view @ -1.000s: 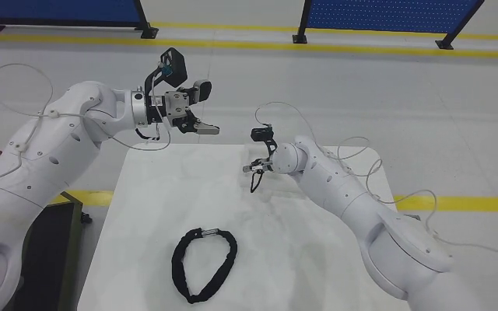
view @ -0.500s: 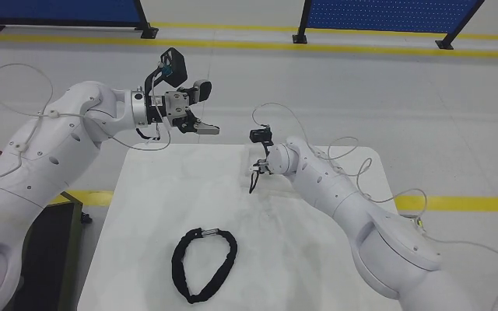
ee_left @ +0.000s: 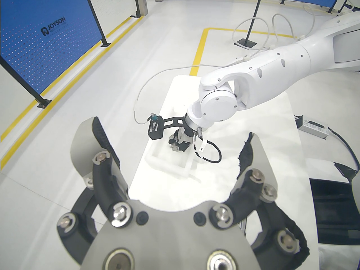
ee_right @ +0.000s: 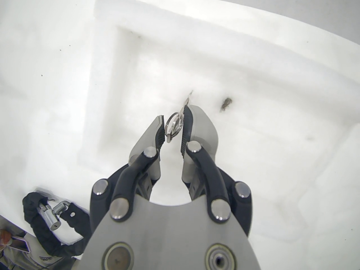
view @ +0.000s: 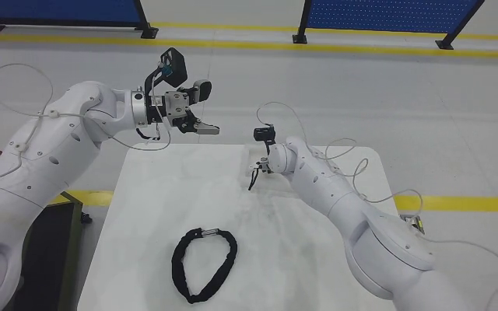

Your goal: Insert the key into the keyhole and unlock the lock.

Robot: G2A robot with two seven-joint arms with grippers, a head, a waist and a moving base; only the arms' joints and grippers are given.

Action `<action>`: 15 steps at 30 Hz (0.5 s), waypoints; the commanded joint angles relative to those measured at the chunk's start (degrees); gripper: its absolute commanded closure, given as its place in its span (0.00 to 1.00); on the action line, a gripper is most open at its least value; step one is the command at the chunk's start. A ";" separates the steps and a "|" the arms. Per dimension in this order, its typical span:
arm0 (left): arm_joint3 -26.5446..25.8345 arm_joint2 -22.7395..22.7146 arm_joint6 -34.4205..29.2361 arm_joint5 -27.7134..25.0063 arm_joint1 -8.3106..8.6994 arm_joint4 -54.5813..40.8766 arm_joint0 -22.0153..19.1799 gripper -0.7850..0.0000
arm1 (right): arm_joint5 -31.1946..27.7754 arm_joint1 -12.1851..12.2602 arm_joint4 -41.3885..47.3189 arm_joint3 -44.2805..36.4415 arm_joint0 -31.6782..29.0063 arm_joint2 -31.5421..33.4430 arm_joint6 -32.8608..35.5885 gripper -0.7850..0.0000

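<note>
Right claw (ee_right: pixel 173 113) is closing on the key (ee_right: pixel 173 125) and its ring, in the tray (ee_right: pixel 107 57) at the counter's (view: pixel 311 249) far edge; the key may swivel. Left claw (view: pixel 206 129) gapes empty; the lock (view: pixel 180 260) near the front edge lies unsecured.

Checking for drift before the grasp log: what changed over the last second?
Right arm's elbow swung inward over the white table. The right gripper barely shifted, staying over the white foam tray with the small silver key and ring between its closing fingers. Left gripper, open, and the black chain lock stayed put.
</note>
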 commanded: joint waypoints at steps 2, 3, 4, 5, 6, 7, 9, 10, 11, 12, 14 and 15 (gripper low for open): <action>0.00 0.00 0.00 0.00 0.00 0.00 0.00 0.00 | -0.15 -0.48 -0.27 0.95 0.03 0.25 -0.14 0.87; 0.00 0.00 0.00 0.00 0.00 0.00 0.00 0.00 | -0.11 -0.66 -0.35 1.26 0.02 0.34 -0.17 0.88; 0.00 0.00 0.00 0.00 0.00 0.00 0.00 0.00 | -0.19 -0.84 -0.44 1.56 0.04 0.43 -0.22 0.90; 0.00 0.00 0.00 0.00 0.00 0.00 0.00 0.00 | -0.31 -1.01 -0.53 1.90 0.03 0.51 -0.28 0.91; 0.00 0.00 0.00 0.00 0.00 0.00 0.00 0.00 | -0.47 -1.18 -0.56 2.26 0.03 0.62 -0.34 0.93; 0.00 0.00 0.00 0.00 0.00 0.00 0.00 0.00 | -0.63 -1.35 -0.56 2.62 0.03 0.75 -0.48 0.95; 0.00 0.00 0.00 0.00 0.00 0.00 0.00 0.00 | -0.78 -1.70 -0.60 3.34 -0.01 0.98 -0.84 0.97; 0.00 0.00 0.00 0.00 0.00 0.00 0.00 0.00 | -0.85 -1.89 -0.72 3.68 -0.04 1.03 -0.92 0.97; 0.00 0.00 0.00 0.00 0.00 0.00 0.00 0.00 | -0.84 -2.08 -0.78 4.04 -0.04 1.10 -0.85 0.98; 0.00 0.00 0.00 0.00 0.00 0.00 0.00 0.00 | -0.72 -2.28 -0.81 4.42 0.00 1.19 -0.80 0.98; 0.00 0.00 0.00 0.00 0.00 0.00 0.00 0.00 | -0.61 -2.66 -0.98 5.09 0.09 1.33 -0.84 0.99; 0.00 0.00 0.00 0.00 0.00 0.00 0.00 0.00 | -0.63 -2.84 -1.03 5.42 0.14 1.43 -0.90 0.98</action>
